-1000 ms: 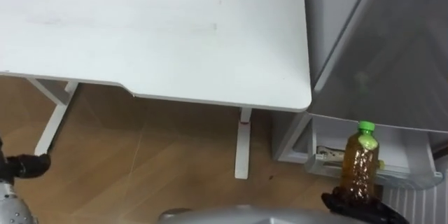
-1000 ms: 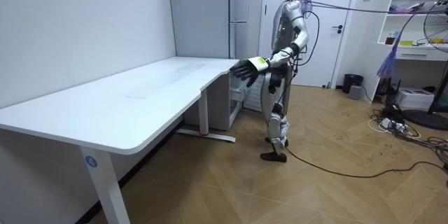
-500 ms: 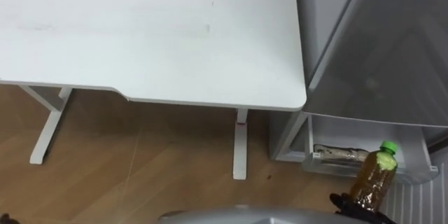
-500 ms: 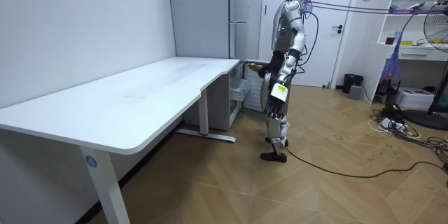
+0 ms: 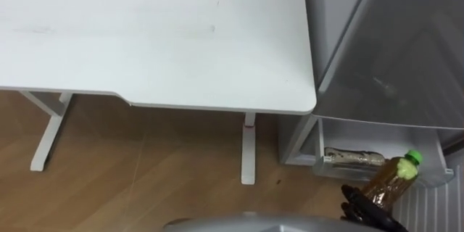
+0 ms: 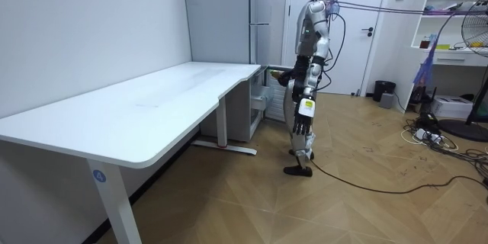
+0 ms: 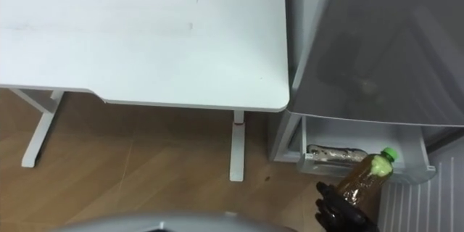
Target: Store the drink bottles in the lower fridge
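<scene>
While the robot is standing at the grey fridge [image 5: 391, 58], just past the right end of the white desk [image 5: 159, 36], its right hand [image 5: 365, 207] is clamping a drink bottle [image 5: 386, 187] low on its body, dark fingers curled round it. The bottle is holding amber liquid and is leaning over, its green cap [image 5: 413, 156] pointing far and right, toward the open lower drawer [image 5: 319, 145] of the fridge. The cap is sitting over the drawer's near edge, while the rest of the bottle is out in front of it, above the wooden floor [image 5: 145, 181]. Whether the bottle is touching the drawer cannot be told. Inside the drawer, to the left of the cap, a silvery packet [image 5: 354, 159] is lying flat along the near side, apart from the bottle.

In the room view the robot is standing upright with both feet on the floor, facing the fridge, its right arm reaching forward toward the lower part. Its left hand [image 6: 301, 125] is hanging down beside its thigh (on the side nearer the camera), holding nothing that can be seen; whether it is open or closed cannot be told from here.
</scene>
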### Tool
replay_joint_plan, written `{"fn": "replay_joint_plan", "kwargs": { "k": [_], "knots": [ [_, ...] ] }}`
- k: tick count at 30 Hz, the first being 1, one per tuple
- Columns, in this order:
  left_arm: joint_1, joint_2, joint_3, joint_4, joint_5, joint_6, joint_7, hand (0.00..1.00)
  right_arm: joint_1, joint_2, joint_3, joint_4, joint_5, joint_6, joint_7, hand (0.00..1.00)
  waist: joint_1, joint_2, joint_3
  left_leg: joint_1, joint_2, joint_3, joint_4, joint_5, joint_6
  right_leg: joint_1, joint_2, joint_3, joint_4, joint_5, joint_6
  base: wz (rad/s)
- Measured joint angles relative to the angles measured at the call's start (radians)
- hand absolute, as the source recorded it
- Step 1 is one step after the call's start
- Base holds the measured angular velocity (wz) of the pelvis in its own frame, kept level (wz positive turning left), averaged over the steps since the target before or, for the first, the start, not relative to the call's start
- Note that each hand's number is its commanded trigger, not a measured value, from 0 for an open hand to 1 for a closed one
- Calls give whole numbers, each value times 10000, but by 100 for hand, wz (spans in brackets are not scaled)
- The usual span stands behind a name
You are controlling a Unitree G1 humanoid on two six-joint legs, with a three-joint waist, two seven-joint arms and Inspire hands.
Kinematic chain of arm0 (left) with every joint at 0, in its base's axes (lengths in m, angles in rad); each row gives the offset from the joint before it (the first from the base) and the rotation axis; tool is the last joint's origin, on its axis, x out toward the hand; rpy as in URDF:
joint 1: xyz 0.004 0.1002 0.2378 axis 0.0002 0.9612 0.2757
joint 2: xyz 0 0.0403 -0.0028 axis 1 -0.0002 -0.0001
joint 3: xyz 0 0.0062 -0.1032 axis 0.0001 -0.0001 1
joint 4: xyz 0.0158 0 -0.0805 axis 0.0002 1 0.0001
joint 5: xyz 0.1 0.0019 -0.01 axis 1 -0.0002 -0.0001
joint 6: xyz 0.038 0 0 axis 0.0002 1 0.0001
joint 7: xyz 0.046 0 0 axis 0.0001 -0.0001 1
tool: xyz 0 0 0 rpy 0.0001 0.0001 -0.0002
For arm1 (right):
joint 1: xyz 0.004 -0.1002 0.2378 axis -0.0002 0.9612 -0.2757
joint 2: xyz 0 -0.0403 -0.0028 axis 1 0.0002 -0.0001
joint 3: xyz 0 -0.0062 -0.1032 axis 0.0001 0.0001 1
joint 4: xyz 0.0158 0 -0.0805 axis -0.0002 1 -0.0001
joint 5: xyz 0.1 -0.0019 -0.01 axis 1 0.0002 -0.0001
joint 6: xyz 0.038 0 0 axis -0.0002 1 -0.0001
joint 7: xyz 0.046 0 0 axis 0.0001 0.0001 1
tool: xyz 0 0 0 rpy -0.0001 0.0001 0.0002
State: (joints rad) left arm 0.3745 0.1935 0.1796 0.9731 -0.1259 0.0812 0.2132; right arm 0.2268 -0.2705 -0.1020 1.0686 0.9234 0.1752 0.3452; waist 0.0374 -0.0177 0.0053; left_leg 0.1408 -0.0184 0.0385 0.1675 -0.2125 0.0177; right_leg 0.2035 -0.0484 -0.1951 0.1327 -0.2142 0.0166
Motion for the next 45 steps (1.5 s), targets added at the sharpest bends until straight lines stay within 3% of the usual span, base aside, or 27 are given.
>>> {"fn": "replay_joint_plan", "kwargs": {
  "k": [5,7,16,19,23,27,35,40,43,45],
  "knots": [
    [-400,-203,-59,115,43,195,-403,0,-244,201,10,14,580,0,-381,100,-137,-7,12,-114,-21,-16,-3,2,2,-117,-8,-7,3,-1,6,0],
    [-521,-222,-314,109,104,261,-504,0,-248,267,28,13,920,-1,-502,100,-134,-38,-7,-132,-34,-8,0,0,4,-125,-19,-14,-3,-10,18,0],
    [-1180,-249,-1421,110,977,332,-1007,0,-1109,476,27,-16,2053,-93,-1314,100,-310,-88,66,-139,-42,19,16,-1,7,-144,-22,15,2,-19,28,0],
    [-1158,-251,-1431,107,1005,346,-1189,0,-1137,474,15,-295,2925,-122,-1567,100,-317,-27,56,-140,-40,50,12,-2,7,-148,-21,-15,7,-19,28,0],
    [-987,-242,-1412,105,1909,441,-1374,0,-1205,451,-23,-371,3457,-133,-1902,100,-333,71,-3,-230,-24,167,59,-2,7,-143,-19,-67,57,-15,25,3],
    [-749,-242,-1413,103,2720,643,-1376,0,-1254,438,-23,-370,3828,-131,-2021,100,-338,109,-9,-277,8,166,187,-3,6,-138,-18,-149,185,-15,25,10],
    [-579,-243,-1406,101,2863,849,-1400,0,-1832,306,-813,-500,5385,-139,-2243,100,-364,226,-33,-806,35,19,688,-62,10,-422,-8,-371,213,5,-15,8],
    [-597,-236,-1371,51,3015,893,-1707,0,-2645,149,-1184,-502,5648,-598,-2347,100,-406,351,-58,-1367,38,-116,931,-48,19,-948,3,-331,378,22,-40,1],
    [-861,-234,-1408,48,3487,963,-1823,0,-2983,92,-1170,-494,5822,-709,-2442,100,-465,385,-74,-1869,52,-141,1088,-6,23,-1440,-2,-328,595,48,-81,0],
    [-1220,-230,-1418,50,3645,1020,-1834,0,-3338,84,-1177,-411,5849,-815,-2762,100,-501,434,-41,-2279,55,-128,1155,56,38,-1931,-38,-333,840,62,-102,-3]
  ]
}}
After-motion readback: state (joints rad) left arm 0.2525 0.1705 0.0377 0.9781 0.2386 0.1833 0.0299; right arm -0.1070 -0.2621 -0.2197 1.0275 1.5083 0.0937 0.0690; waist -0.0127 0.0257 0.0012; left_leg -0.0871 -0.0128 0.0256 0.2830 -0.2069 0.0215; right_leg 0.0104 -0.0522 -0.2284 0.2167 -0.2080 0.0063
